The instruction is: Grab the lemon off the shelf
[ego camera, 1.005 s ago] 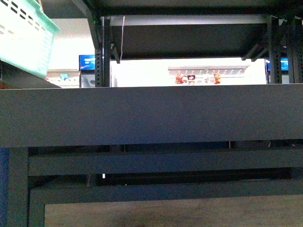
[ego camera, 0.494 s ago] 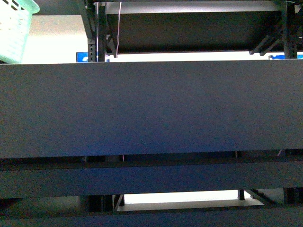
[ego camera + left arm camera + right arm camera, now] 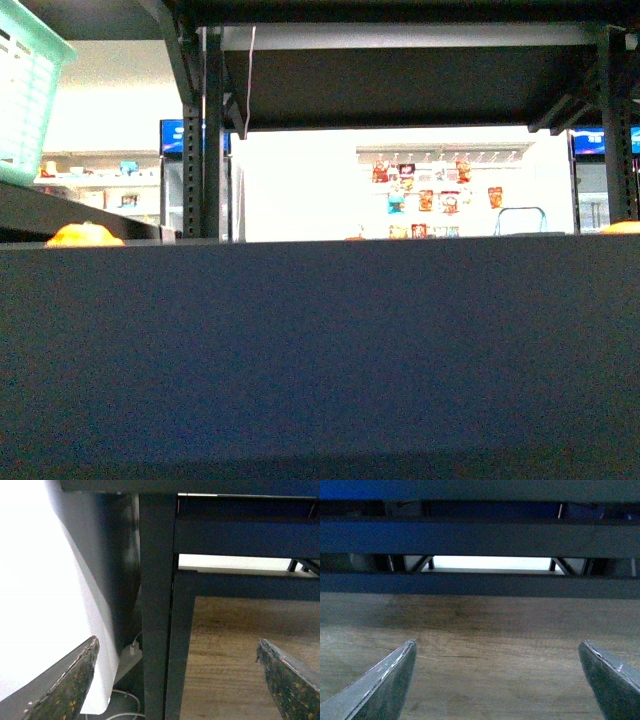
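- The left claw [image 3: 176, 642] is opened wide and holds nothing. It faces a black post of the shelf [image 3: 157, 605], with the floor behind the post.
- The right claw [image 3: 497, 642] is also opened wide and empty. It looks over the wooden floor [image 3: 470, 680] toward the low beams of the shelf.
- Both arms seem to be low and pointing forward at the foot of the shelf, below the tier with fruit. Neither arm shows in the front view.
- The front rim [image 3: 320, 350] of 1 tier fills the lower half of the front view.
- Above this rim I see only the tops of 2 yellow-orange fruits, 1 at the left [image 3: 85, 236] and 1 at the far right [image 3: 620, 227]. I cannot tell if either is the lemon. It is probably in the tray, hidden behind the rim.
- A teal basket [image 3: 25, 90] hangs at the upper left.
- I judge the lemon to be light and firm, with a smooth skin that may slip. It is best to hold it across its short middle and close gently, after the claw rises over the rim.
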{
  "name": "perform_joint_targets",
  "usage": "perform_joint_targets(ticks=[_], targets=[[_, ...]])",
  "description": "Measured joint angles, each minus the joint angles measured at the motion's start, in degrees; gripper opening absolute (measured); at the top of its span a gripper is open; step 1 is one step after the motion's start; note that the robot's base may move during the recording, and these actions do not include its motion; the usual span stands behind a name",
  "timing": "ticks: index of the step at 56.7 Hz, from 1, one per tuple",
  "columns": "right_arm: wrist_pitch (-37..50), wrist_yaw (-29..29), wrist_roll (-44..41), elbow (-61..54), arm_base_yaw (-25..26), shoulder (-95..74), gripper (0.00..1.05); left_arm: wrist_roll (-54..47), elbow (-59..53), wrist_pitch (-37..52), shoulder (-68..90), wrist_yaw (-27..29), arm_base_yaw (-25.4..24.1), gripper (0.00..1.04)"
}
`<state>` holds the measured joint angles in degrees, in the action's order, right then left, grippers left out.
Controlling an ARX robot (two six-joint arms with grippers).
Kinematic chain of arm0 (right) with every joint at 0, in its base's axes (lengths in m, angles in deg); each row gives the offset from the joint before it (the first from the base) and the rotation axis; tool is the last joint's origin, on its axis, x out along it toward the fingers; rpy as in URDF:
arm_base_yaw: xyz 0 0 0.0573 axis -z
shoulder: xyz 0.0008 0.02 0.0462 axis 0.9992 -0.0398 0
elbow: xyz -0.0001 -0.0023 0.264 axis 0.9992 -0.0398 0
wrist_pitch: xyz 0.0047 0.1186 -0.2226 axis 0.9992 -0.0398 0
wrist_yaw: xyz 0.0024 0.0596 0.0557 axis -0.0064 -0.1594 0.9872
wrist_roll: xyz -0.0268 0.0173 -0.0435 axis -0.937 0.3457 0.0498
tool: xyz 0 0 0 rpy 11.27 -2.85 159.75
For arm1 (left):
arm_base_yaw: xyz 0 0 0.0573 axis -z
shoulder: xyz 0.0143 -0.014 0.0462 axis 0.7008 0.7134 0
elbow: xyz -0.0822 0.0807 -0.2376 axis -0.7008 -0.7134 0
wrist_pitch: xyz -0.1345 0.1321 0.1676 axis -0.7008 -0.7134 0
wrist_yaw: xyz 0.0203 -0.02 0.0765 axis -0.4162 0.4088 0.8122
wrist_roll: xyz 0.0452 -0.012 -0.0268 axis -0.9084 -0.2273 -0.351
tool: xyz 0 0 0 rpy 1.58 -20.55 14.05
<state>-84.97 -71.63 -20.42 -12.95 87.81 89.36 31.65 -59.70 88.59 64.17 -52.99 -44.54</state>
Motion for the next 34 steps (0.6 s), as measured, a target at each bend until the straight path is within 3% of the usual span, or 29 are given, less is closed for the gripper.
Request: perform_joint_targets(ticks=[34], targets=[[0.0,0.0,0.0,0.0,0.0,0.0,0.97,0.0,0.0,0.0,0.0,0.0,0.0,0.97]])
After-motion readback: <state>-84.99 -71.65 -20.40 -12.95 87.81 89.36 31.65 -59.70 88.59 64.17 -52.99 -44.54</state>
